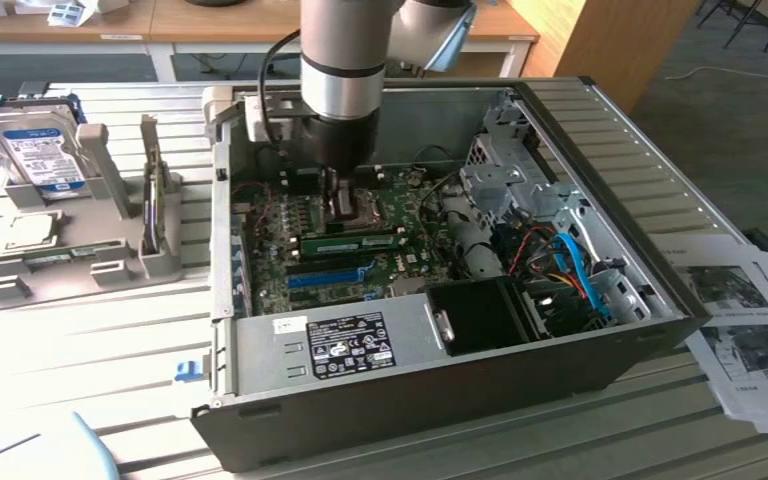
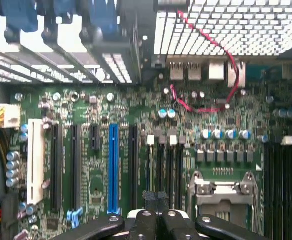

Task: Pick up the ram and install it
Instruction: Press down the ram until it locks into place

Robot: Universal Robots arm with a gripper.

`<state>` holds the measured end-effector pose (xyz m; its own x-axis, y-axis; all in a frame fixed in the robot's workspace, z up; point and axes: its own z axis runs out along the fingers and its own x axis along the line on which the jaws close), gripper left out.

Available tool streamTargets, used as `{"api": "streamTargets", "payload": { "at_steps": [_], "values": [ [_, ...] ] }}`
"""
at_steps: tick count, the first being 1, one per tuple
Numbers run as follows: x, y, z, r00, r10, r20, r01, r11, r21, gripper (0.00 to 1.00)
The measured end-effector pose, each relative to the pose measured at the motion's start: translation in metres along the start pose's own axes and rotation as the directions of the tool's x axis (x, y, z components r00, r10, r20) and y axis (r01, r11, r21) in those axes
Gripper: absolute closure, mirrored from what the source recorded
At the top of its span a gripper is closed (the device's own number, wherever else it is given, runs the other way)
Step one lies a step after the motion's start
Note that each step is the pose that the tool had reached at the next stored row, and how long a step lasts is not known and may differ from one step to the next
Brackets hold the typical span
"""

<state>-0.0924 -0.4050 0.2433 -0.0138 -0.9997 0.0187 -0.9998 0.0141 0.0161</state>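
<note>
One ram (image 1: 353,243) lying along the motherboard slots just beside the clenched end effector (image 1: 340,208), between it and the blue slot strip (image 1: 324,276); nothing visibly gripped. Seating unclear, so best pressed straight down, evenly, clear of the CPU socket (image 2: 221,192).

An open computer case (image 1: 491,390) lies on a slatted table (image 1: 91,340). Inside it, the motherboard (image 2: 85,170) carries a blue slot (image 2: 113,170) and a metal CPU socket (image 2: 223,192). A label (image 1: 347,340) sits on the case's near inner wall, and blue cables (image 1: 574,265) run near its exterior-view right wall. To the exterior view's left of the case, a grey stand (image 1: 57,255) holds a hard drive (image 1: 40,150). Printed papers (image 1: 744,330) lie to the exterior view's right of the case.
</note>
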Motion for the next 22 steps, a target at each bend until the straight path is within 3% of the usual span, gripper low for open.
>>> {"api": "streamTargets", "payload": {
  "at_steps": [5, 22],
  "values": [
    [0.0001, 0.0087, 0.0002, 1.0, 0.0, 0.0002, 0.0, 1.0, 0.0021, 0.91],
    [0.0, 0.0088, 0.0069, 1.0, 0.0, 0.0001, 0.0, 1.0, 0.0021, 0.91]
  ]
}}
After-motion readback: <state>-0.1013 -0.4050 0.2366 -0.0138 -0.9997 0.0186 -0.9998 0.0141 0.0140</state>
